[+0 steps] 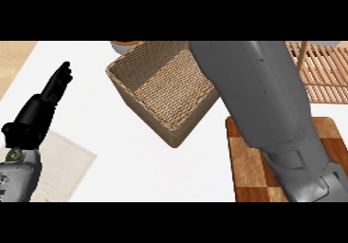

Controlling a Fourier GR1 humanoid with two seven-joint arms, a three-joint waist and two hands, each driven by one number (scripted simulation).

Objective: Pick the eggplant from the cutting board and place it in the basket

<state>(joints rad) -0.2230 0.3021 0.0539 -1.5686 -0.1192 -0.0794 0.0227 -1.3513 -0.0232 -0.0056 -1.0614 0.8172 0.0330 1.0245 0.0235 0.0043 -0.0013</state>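
The left hand [38,110] is seen at the left, fingers straight and held together, resting over the white counter [169,166]. The right forearm [270,114] crosses the woven basket [162,85] and the cutting board [252,166] — its hand is hidden, and the eggplant cannot be made out.

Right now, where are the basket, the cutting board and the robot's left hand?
basket [150,110]: head view, on its near woven wall.
cutting board [252,166]: head view, on bare checkered wood left of the right forearm.
left hand [38,110]: head view, on the black palm, fingers straight.
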